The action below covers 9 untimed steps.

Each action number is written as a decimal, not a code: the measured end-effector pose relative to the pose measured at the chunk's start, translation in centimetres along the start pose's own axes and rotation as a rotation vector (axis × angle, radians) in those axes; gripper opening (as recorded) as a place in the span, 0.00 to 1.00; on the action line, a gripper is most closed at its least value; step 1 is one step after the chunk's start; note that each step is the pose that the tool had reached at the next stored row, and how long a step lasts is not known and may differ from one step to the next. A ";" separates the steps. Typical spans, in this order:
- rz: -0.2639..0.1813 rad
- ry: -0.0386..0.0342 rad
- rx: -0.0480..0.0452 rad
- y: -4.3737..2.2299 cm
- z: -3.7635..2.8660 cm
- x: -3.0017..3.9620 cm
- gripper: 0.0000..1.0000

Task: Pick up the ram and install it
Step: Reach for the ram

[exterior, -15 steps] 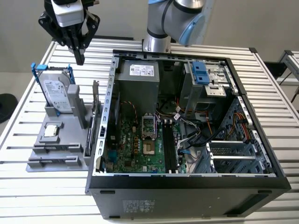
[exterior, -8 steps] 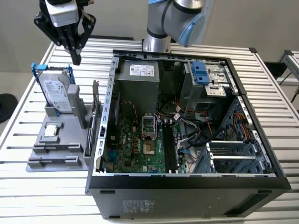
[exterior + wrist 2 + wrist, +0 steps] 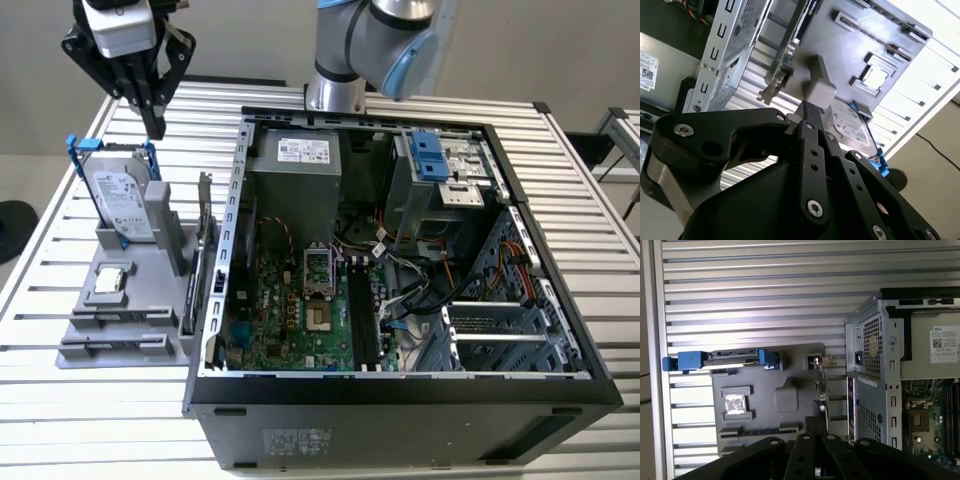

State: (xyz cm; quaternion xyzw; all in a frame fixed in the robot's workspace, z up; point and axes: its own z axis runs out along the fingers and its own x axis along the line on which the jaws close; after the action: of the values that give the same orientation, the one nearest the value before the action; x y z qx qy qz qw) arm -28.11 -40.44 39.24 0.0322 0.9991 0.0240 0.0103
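Exterior view puts your gripper (image 3: pixel 156 122) high over the hard-drive end of the grey holder (image 3: pixel 80 330), its fingers brought together at the tips with nothing between them. The holder sits on the slatted table (image 3: pixel 60 400), close to that table's edge on the exterior view's left, just beside the open computer case (image 3: pixel 400 400).

I take the ram (image 3: pixel 118 317) to be the thin dark strip in a long slot along the holder's opposite edge, the one farthest from the hard drive (image 3: pixel 122 195). It is too slim to be sure of. Its long axis runs along that edge, crosswise to the side of the case. The first wrist view shows the same strip (image 3: pixel 760 430) past the processor chip (image 3: pixel 735 404).

So the ram lies the whole length of the holder away from your tool and well below it, with the chip between. A card (image 3: pixel 200 260) stands on edge along the holder's case-side edge, close to one end of the slot; mind it.
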 end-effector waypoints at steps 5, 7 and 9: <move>-0.001 0.0001 -0.0001 -0.07 -0.01 0.61 0.00; -0.002 0.0001 -0.0001 -0.10 -0.02 0.86 0.00; -0.002 0.0001 -0.0001 -0.14 -0.02 1.11 0.00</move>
State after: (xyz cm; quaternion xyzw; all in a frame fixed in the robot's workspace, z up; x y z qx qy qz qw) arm -29.23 -40.50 39.24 0.0309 0.9992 0.0241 0.0102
